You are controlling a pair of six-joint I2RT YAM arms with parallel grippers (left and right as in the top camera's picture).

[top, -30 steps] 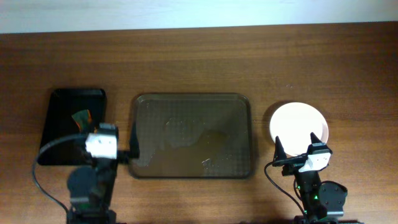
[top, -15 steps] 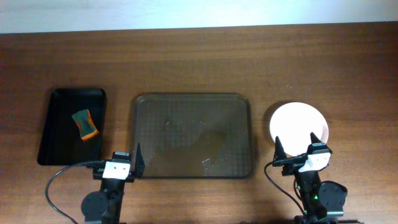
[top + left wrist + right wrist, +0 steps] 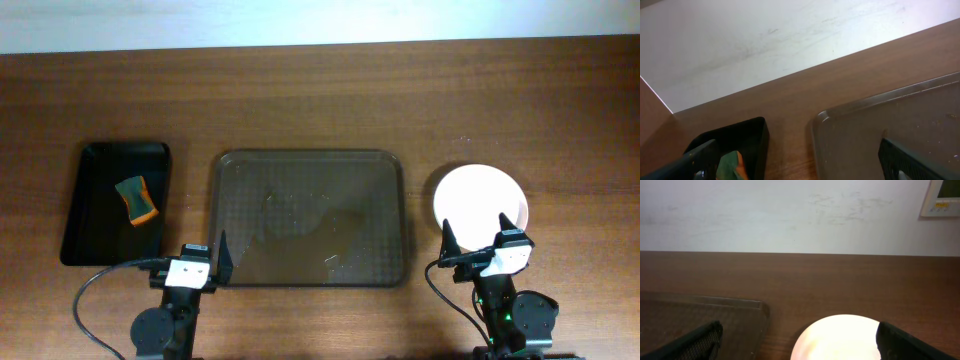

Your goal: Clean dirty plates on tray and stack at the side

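The large dark brown tray (image 3: 300, 165) lies at the table's centre with no plates on it; its surface shows wet-looking smears. A white plate (image 3: 478, 195) sits on the table right of the tray; I cannot tell how many plates are stacked there. My left gripper (image 3: 203, 252) is open and empty at the tray's front left corner. My right gripper (image 3: 477, 236) is open and empty just in front of the plate. In the right wrist view the plate (image 3: 840, 337) lies between the open fingers (image 3: 800, 347), with the tray (image 3: 700, 315) to the left.
A smaller black tray (image 3: 100, 165) stands at the left and holds a green and orange sponge (image 3: 137, 198). In the left wrist view the sponge (image 3: 730, 167) and black tray (image 3: 742, 132) show at lower left, the brown tray (image 3: 890, 125) at right, between open fingers (image 3: 800, 165).
My left arm has drawn back from over the black tray to the front edge, leaving the sponge uncovered in it. The right arm has not moved.
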